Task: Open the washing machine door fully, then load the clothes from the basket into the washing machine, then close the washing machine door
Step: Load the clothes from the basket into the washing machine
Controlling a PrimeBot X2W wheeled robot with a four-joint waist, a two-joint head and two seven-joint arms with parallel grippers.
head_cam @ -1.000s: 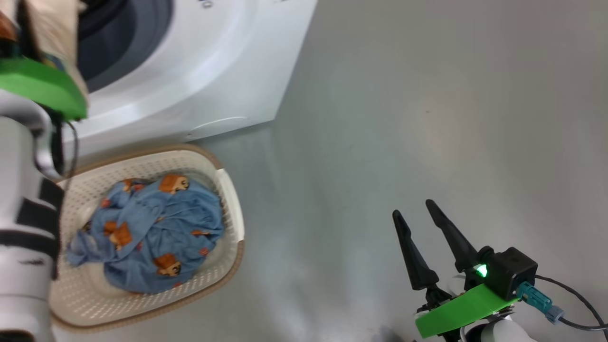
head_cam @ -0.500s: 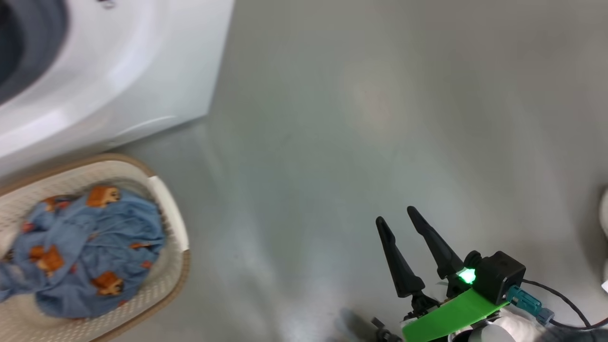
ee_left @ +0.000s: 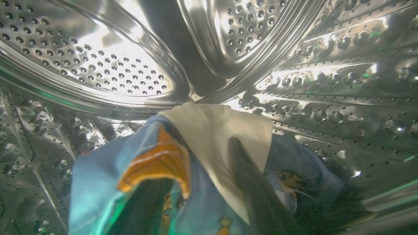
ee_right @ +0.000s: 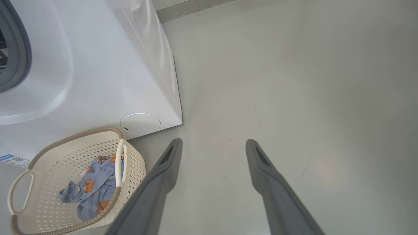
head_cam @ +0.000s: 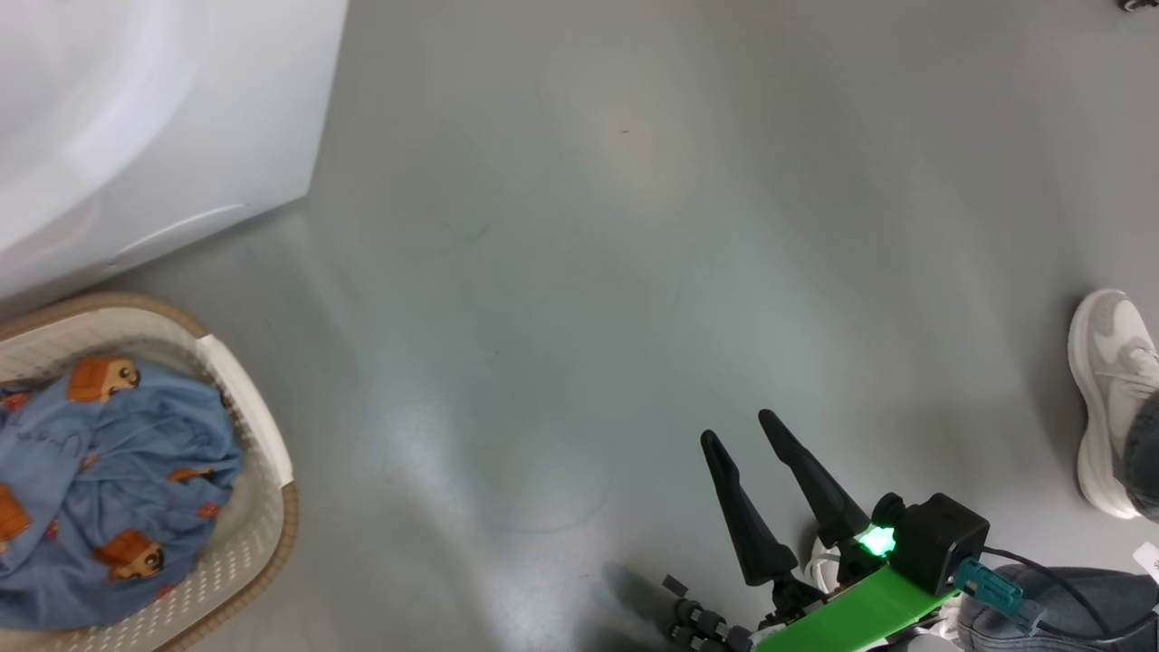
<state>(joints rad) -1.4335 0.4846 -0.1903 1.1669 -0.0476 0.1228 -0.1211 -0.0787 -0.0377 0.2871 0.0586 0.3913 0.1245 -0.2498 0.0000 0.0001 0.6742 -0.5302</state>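
Note:
My left gripper (ee_left: 199, 163) is deep inside the washing machine's steel drum (ee_left: 114, 65). Its dark fingers (ee_left: 251, 186) stand apart, with a piece of the clothes (ee_left: 98, 182), light blue with orange and cream patches, draped over them. More of the clothes (head_cam: 109, 489) lie bundled in the cream basket (head_cam: 263, 534) on the floor beside the white washing machine (head_cam: 136, 118). My right gripper (head_cam: 738, 426) hovers open and empty over bare floor, well to the right of the basket. The right wrist view also shows the basket (ee_right: 65, 156), the clothes (ee_right: 94, 182) and the machine (ee_right: 98, 65). The washing machine door is out of view.
A person's pale shoe (head_cam: 1109, 380) stands on the grey floor at the right edge, close to my right arm. The grey gasket (ee_right: 16, 55) of the machine's mouth shows at the far left. Open floor lies between basket and right gripper.
The head camera has swung right, so machine and basket sit further left in the picture. My left arm with its cloth has left that picture. The shoe has come into view.

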